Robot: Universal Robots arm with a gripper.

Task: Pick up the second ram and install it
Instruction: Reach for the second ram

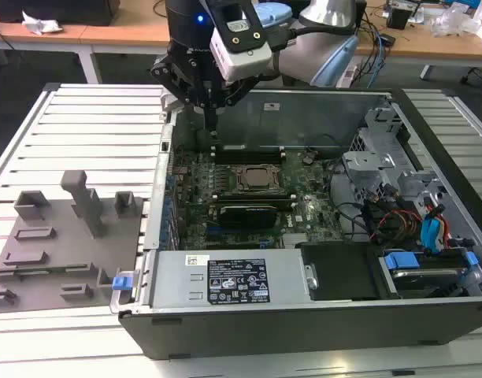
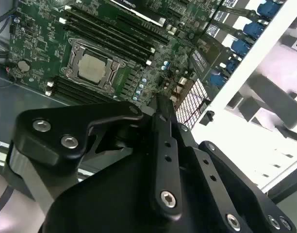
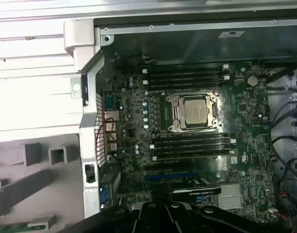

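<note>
The second ram (image 3: 23, 224) shows as a thin green strip lying in the grey holder (image 1: 60, 260) outside the case, partly cut off at the picture's edge. In the exterior view my gripper (image 1: 212, 126) hangs over the far corner of the motherboard (image 1: 249, 197), on the exterior view's left, beside the case wall. Its fingers point down and are shut, with nothing visible between them. Both wrist views look past the gripper (image 2: 159, 100) (image 3: 160, 208) at the dark memory slots (image 3: 185, 76) on either side of the silver processor socket (image 3: 194, 111).
The open computer case (image 1: 304, 331) holds a black card (image 1: 245, 213), a drive bay and cables (image 1: 398, 213) on the exterior view's right. The holder has upright blocks (image 1: 85, 201). A slatted white table (image 1: 91, 118) surrounds everything.
</note>
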